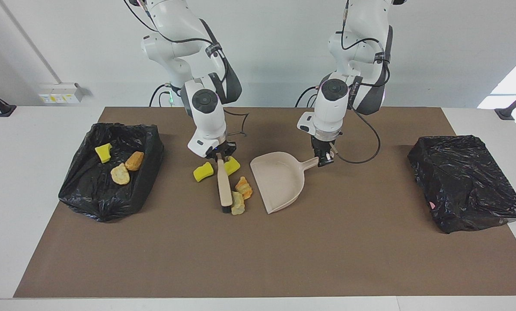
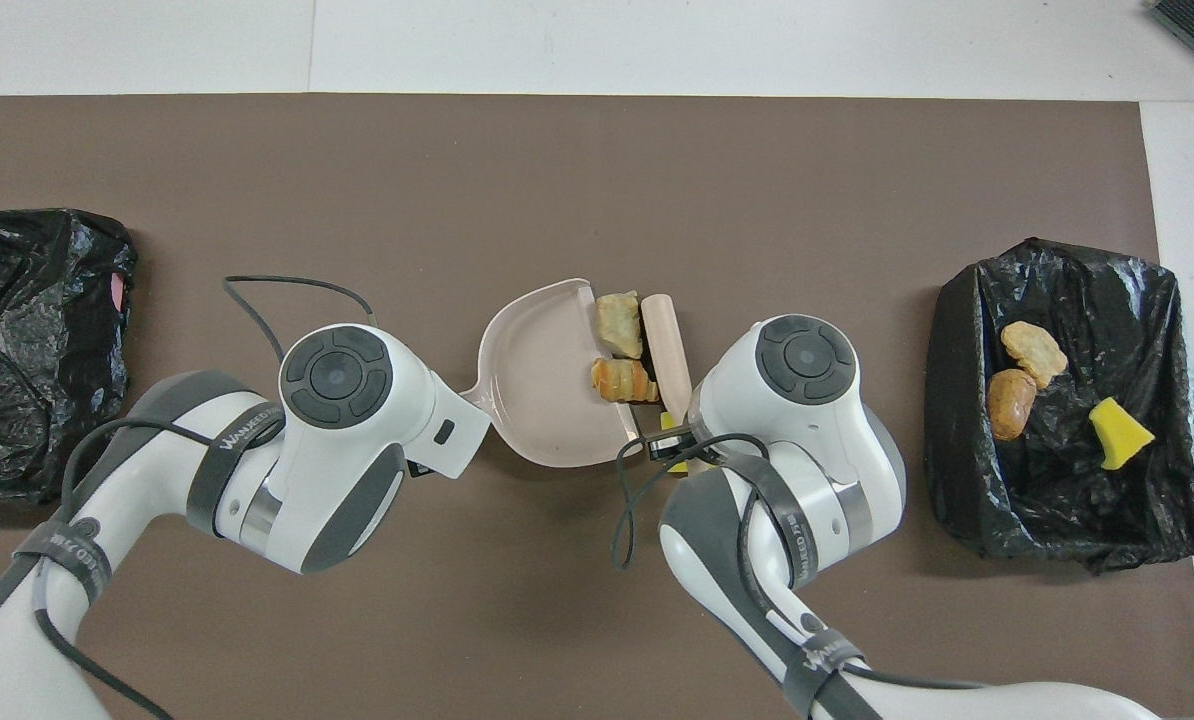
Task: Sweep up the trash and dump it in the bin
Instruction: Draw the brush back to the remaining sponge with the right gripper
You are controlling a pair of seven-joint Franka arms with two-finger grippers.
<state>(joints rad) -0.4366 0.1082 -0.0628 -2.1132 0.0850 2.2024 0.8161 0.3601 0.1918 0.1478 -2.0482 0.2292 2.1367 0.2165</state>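
**Trash gathered at the dustpan mouth**

You have four pieces of trash bunched around your right hand [image 1: 218, 156]. A tan bread-like lump [image 1: 237, 207] and an orange bread-like lump [image 1: 243, 187] lie just below that hand in the facing view, pressed between the brush and the open edge of the dustpan. One bright yellow sponge piece [image 1: 203, 171] sits beside the hand toward the right arm's end of the counter [image 1: 258, 259]; a second yellow sponge piece [image 1: 232, 164] sits just beside the hand on the dustpan side.

Your right hand is clamped on the top of the beige wooden-handled brush [image 1: 224, 188], whose dark bristles touch the counter by the tan lump.

Your left hand [image 1: 324, 159] is clamped on the handle of the beige plastic dustpan [image 1: 279, 181], which lies flat with its mouth toward the brush.

Three more pieces, two tan-orange lumps [image 1: 126, 166] and a yellow sponge wedge [image 1: 103, 152], lie in the open black-bagged bin [image 1: 89, 194] well apart from your right hand. A second black-bagged bin [image 1: 465, 181] sits well apart from your left hand, at the left arm's end.
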